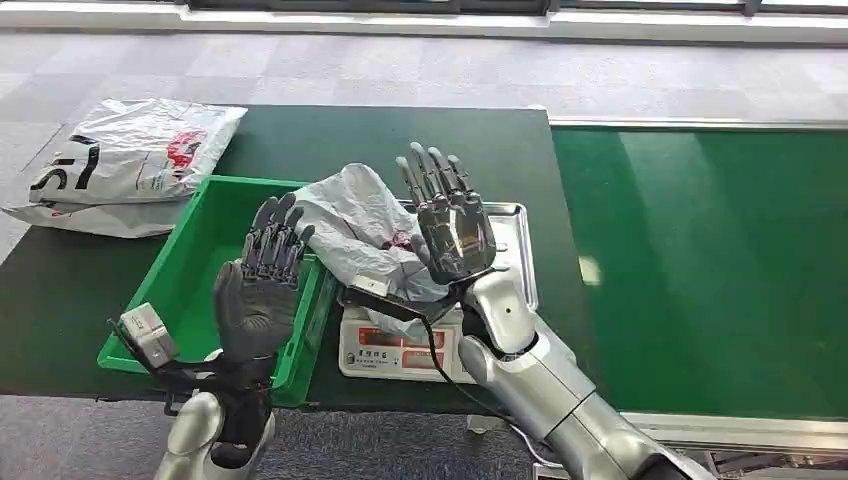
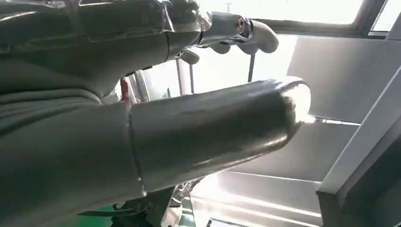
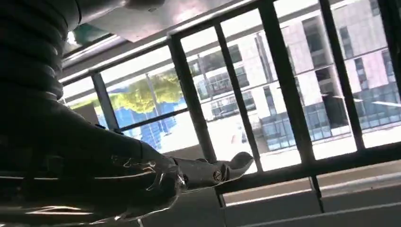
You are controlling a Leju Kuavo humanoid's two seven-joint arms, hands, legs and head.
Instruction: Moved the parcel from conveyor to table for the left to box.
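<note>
Both hands, left hand (image 1: 258,285) and right hand (image 1: 452,225), are wide and empty, so the crumpled grey plastic parcel (image 1: 358,232), on the steel weighing scale (image 1: 512,248) at the green bin's (image 1: 200,262) 3 o'clock, may slide off.

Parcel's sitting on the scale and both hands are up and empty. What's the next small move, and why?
Probably bring the left hand across to the grey parcel. The parcel lies on the scale beside the green bin, nothing holds it, and the right hand is raised with its fingers spread.
</note>
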